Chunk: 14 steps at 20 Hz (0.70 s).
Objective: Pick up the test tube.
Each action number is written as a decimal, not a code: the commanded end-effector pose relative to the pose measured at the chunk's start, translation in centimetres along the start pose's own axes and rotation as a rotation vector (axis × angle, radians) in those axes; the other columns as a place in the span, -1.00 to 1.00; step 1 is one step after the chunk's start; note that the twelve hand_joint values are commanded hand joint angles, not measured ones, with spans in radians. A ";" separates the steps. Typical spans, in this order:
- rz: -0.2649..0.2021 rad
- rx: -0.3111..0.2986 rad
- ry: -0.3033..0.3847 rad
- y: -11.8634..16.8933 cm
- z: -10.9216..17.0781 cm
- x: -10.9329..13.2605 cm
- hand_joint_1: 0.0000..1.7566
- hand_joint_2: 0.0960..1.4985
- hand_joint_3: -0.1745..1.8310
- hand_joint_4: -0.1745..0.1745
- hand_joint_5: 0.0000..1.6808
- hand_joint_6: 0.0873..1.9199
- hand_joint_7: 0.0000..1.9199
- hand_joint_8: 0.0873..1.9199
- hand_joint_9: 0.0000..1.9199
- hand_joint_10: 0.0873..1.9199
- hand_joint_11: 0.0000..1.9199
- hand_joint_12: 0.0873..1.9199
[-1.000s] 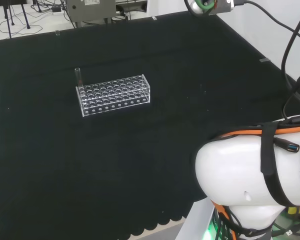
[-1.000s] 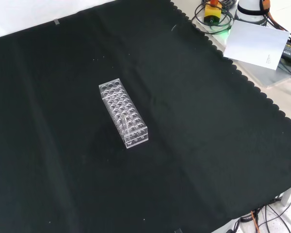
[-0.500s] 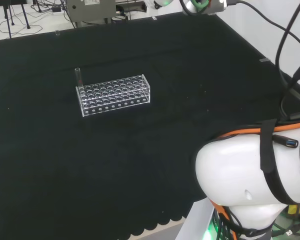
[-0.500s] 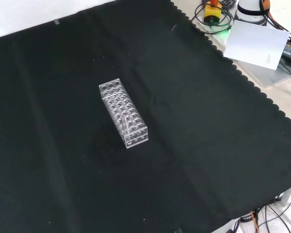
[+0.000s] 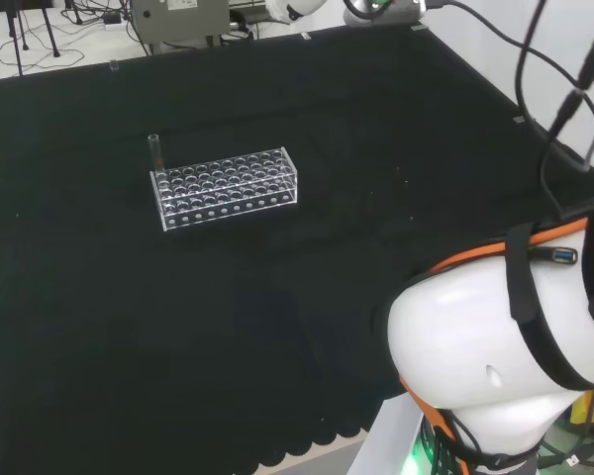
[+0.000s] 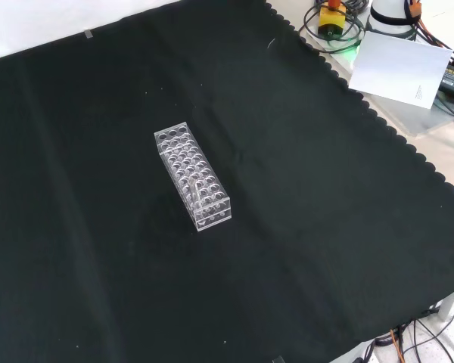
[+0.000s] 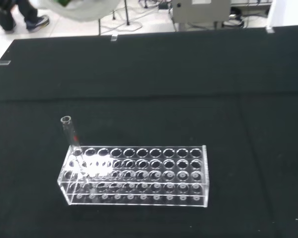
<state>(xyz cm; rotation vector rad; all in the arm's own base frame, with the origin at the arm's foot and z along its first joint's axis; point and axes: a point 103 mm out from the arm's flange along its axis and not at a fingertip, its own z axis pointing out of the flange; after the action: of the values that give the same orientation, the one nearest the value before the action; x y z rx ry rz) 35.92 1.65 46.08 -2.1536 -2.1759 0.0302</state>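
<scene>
Nearest the head camera, the arm's white link (image 5: 485, 366) has rolled a little since a second ago, its black strap and cables swinging over, while the rack (image 5: 226, 186) has not stirred. I read this as the approach only beginning, with nothing grasped yet. Whether the hand (image 7: 79, 7) is wide or closed cannot be told from the blurred white part in the wrist view. On every side of the rack the black cloth (image 5: 277, 327) lies bare, so there is free room to come down from above. The test tube (image 5: 155, 151) stands upright in the rack's far corner hole at its left end in the head view, rising above the rack's top. Well beyond the rack the cloth ends, with a grey box (image 5: 178, 18) past that edge
</scene>
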 end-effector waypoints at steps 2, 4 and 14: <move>-0.105 0.046 0.021 5.1 1.3 1.5 -0.07 -0.13 -0.19 -0.75 -0.67 -0.99 -0.87 -0.06 -0.80 0.01 -0.96 0.61; -0.115 0.055 0.022 5.8 1.6 1.7 -0.07 -0.13 -0.18 -0.76 -0.66 -0.99 -0.86 -0.05 -0.79 0.01 -0.95 0.61; -0.178 0.133 0.014 10.0 3.9 3.1 -0.05 -0.13 -0.18 -0.84 -0.60 -0.96 -0.77 -0.04 -0.74 0.00 -0.92 0.60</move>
<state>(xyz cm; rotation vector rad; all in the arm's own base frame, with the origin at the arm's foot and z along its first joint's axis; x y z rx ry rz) 43.45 3.73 42.89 -1.9607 -2.2409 0.1087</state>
